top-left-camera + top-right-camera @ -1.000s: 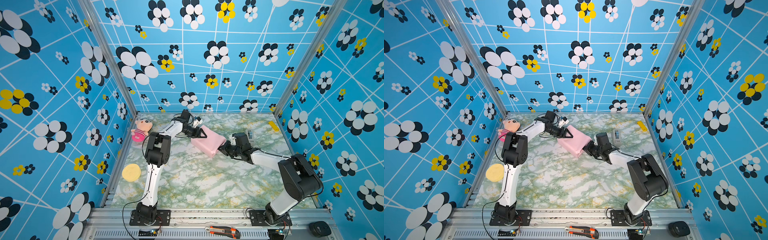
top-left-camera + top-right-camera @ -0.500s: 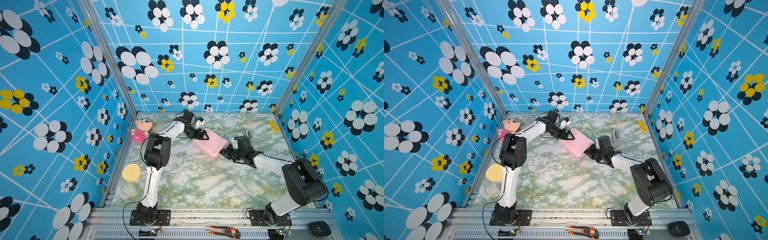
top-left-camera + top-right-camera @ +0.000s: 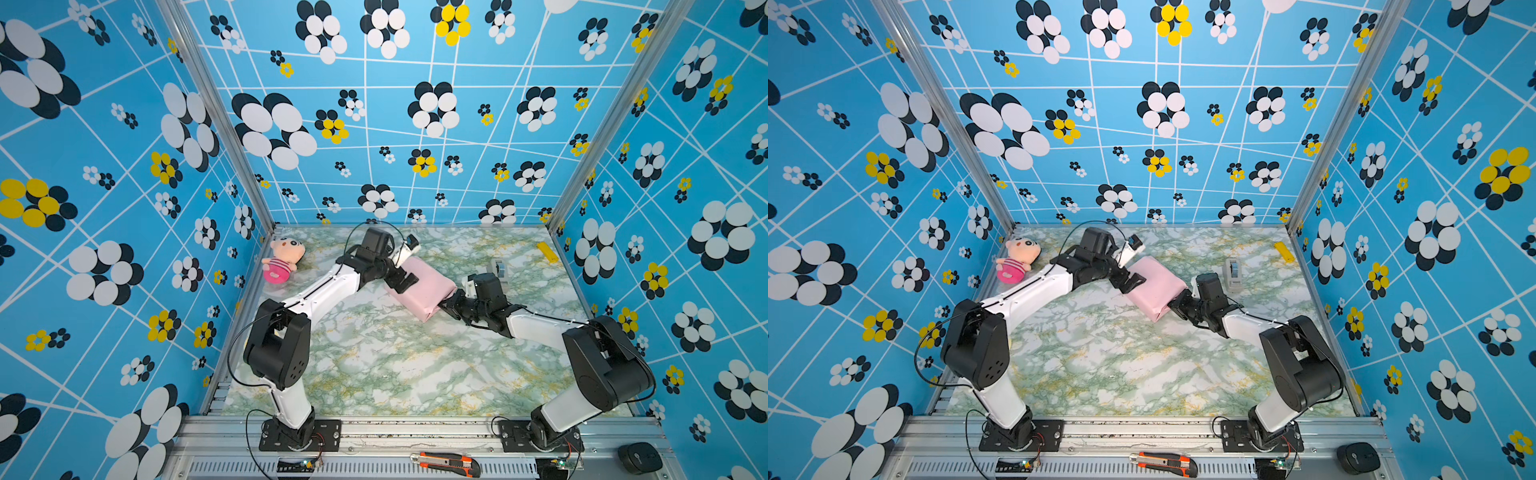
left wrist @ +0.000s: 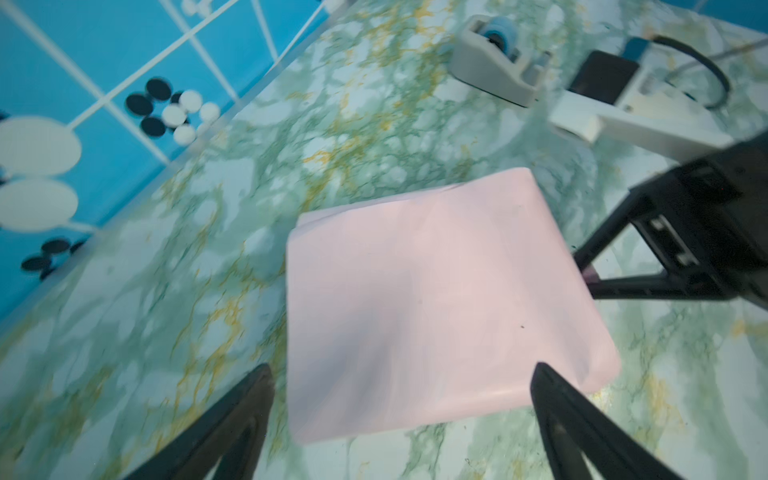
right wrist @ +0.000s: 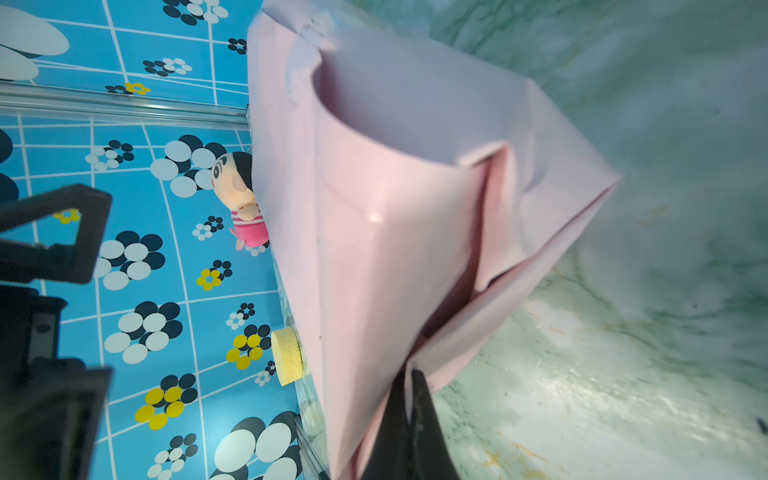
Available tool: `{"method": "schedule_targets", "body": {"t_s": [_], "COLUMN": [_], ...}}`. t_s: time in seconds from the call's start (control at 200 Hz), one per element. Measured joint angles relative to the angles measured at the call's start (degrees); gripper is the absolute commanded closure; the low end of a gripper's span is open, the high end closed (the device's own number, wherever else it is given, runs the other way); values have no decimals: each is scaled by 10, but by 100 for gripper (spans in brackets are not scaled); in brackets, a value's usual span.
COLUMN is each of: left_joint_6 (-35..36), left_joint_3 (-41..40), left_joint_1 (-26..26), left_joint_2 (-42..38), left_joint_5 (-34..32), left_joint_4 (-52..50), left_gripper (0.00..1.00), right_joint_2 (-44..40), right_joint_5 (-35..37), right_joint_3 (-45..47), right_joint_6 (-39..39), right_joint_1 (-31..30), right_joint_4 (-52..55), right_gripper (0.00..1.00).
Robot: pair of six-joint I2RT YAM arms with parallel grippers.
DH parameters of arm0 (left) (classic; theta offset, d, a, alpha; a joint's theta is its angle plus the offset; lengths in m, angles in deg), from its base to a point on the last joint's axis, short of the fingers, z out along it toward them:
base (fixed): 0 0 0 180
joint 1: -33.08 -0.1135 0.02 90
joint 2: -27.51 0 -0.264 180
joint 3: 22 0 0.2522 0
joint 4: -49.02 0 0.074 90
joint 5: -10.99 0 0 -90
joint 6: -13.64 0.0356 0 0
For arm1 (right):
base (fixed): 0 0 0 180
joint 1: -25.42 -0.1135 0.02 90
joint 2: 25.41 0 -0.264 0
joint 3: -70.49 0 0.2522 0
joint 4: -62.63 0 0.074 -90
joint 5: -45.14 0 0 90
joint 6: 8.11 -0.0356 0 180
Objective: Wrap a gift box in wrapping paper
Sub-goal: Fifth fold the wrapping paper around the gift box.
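The wrapping paper (image 3: 419, 286) (image 3: 1156, 286) lies pale pink side out, folded into a parcel at the middle back of the table. The gift box is hidden inside it. My left gripper (image 3: 401, 280) (image 3: 1129, 282) is at the parcel's left end. In the left wrist view the left gripper (image 4: 402, 374) is open, its fingertips (image 4: 262, 374) either side of the paper's (image 4: 436, 299) near edge and apart from it. My right gripper (image 3: 446, 305) (image 3: 1177, 305) (image 5: 411, 382) is shut on a folded flap of paper (image 5: 395, 208) at the parcel's right end.
A plush doll (image 3: 282, 259) lies at the back left. A grey tape dispenser (image 3: 1233, 274) (image 4: 494, 62) stands just behind the right arm. A yellow block (image 3: 547, 252) lies by the right wall and a yellow sponge (image 5: 286, 355) by the left wall. A box cutter (image 3: 446, 461) rests on the front rail.
My left gripper's jaws have spread wide at the parcel's left end. The right gripper has stayed shut on the paper flap, and the parcel has barely shifted.
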Motion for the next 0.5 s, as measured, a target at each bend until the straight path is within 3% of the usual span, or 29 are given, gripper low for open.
{"method": "schedule_targets", "body": {"t_s": [0.115,0.28,0.5], "left_joint_6": [73,141,204], "left_joint_3": [-92,-145,-167], "left_joint_1": [49,68,125], "left_joint_2": [-9,-9,14], "left_joint_5": [16,16,-64], "left_joint_4": [75,152,275], "left_gripper": [1,1,1], "right_joint_2": [0,0,3], "right_joint_5": [-2,-2,-4], "right_joint_3": [2,4,4], "right_joint_6": [-1,-2,-3], "right_joint_1": [0,2,4], "right_joint_4": [-3,-7,-11], "right_gripper": [100,100,100]}}
